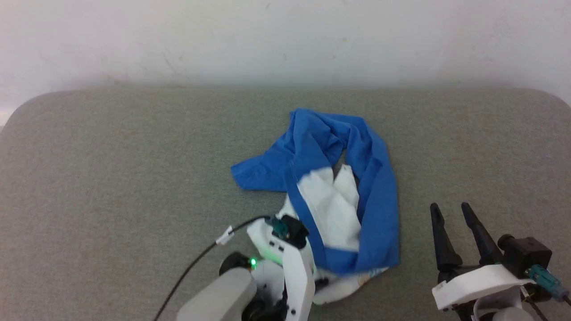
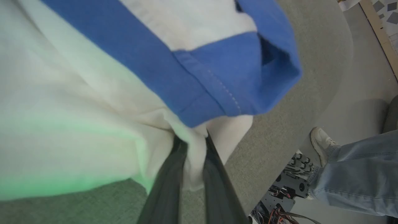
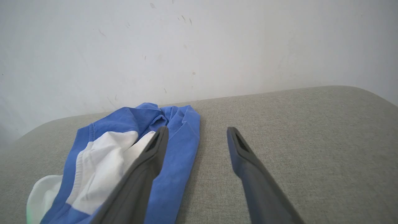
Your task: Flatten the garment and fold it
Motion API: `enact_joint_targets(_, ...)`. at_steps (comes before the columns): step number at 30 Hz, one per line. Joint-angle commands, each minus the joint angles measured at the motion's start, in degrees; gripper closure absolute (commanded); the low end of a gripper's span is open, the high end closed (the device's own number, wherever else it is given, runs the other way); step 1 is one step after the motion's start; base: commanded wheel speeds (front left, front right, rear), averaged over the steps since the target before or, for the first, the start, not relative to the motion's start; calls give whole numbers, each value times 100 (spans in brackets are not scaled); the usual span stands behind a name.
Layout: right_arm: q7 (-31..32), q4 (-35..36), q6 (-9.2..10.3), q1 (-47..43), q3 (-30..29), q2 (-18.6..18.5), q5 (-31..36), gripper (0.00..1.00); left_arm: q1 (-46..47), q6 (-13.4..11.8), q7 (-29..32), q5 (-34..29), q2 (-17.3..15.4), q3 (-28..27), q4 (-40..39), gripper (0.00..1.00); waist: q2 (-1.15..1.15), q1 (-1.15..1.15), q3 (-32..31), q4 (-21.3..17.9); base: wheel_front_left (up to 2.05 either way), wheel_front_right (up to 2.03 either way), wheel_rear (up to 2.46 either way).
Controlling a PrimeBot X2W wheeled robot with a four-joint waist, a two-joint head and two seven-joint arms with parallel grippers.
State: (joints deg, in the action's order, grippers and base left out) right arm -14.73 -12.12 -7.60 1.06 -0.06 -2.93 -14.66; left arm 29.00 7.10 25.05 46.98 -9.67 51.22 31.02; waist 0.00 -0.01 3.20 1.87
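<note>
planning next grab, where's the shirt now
Head view: the garment lies crumpled centrally on the grey table, near white edge pinched by the left pincer, open right pincer to its right.

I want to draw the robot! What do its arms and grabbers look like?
Both have two long dark fingers on a white shell. The left gripper has a green light, a teal plug, a black cable with a white tag, and a pale grey forearm. The right gripper has a black block and another teal plug.
</note>
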Motion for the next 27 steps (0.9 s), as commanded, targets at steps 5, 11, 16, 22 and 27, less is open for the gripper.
enact_joint_targets(5,-27,-36,11,-159,-61,5,2,0,-421,-44,141,446,-90,-97,-58,0,0,1,-112,143,0,0,0)
enact_joint_targets(11,-27,-79,11,-234,-94,5,-28,0,-386,-426,-634,1125,-94,-1217,-694,0,0,1,-286,276,0,0,0)
enact_joint_targets(16,-27,-94,11,-259,-97,5,-49,0,-382,-916,-1759,1030,-505,-2149,-1292,0,0,1,-407,324,0,0,0)
enact_joint_targets(22,-27,-170,11,-328,-112,5,-50,0,-866,-1522,-3587,-13,-1108,-2639,-1547,0,0,1,-533,362,0,0,0)
enact_joint_targets(27,-27,-368,11,-353,-156,5,-42,0,-1432,-1828,-3995,-762,-1116,-3002,-1790,0,0,1,-541,416,0,0,0)
